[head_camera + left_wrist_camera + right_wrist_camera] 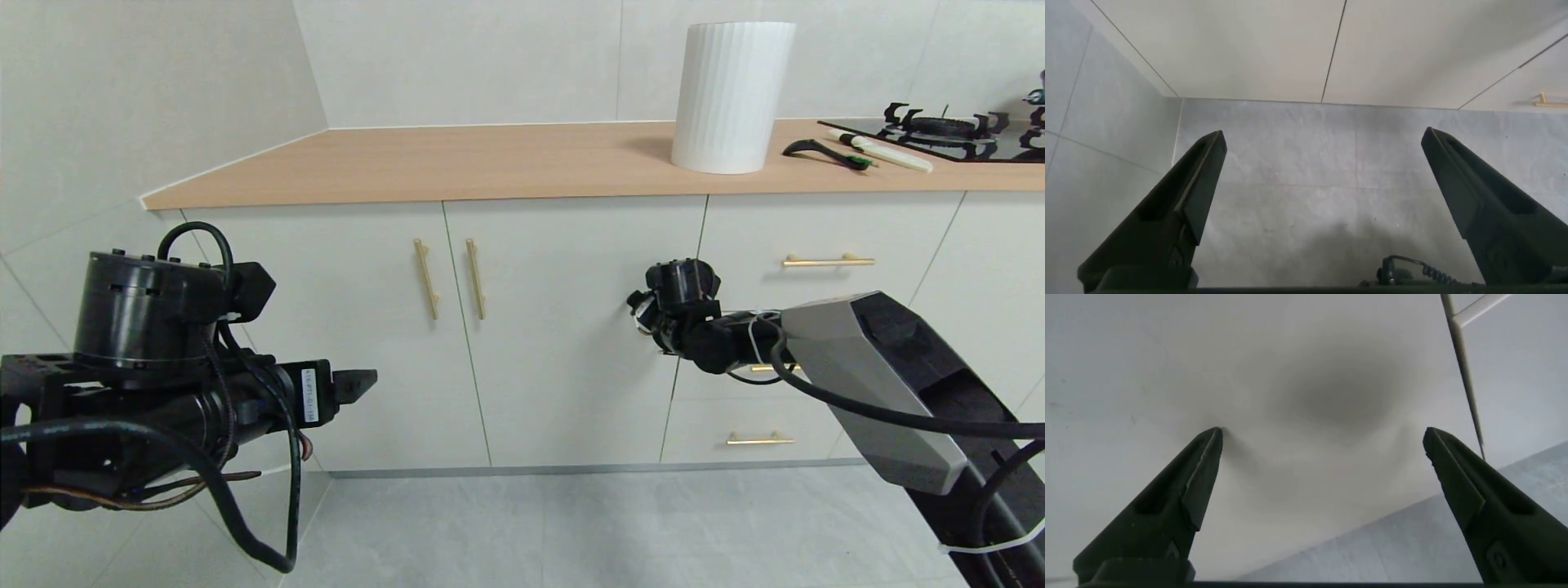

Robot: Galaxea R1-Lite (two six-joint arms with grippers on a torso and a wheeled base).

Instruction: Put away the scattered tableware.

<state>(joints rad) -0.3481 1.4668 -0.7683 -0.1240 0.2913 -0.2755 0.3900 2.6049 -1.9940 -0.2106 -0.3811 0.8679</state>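
Cabinet door [571, 343] faces the right end effector [1323, 439], spread wide.

The right claw [1323, 431] has matt black fingers [1184, 498] that look like plastic, and so does the left claw [1324, 133]. Just in front of the right claw is a pale grey cabinet door [571, 327], smooth and matt. Slim gold-coloured metal bar handles [425, 278] nearby have a soft sheen. Above it lies a matt light wooden countertop [490, 159] bearing a tall white ribbed cylinder [729, 98], dull-finished, and a glossy black hob [980, 151]. Below the left claw, grey floor tiles [1315, 188] look matt.
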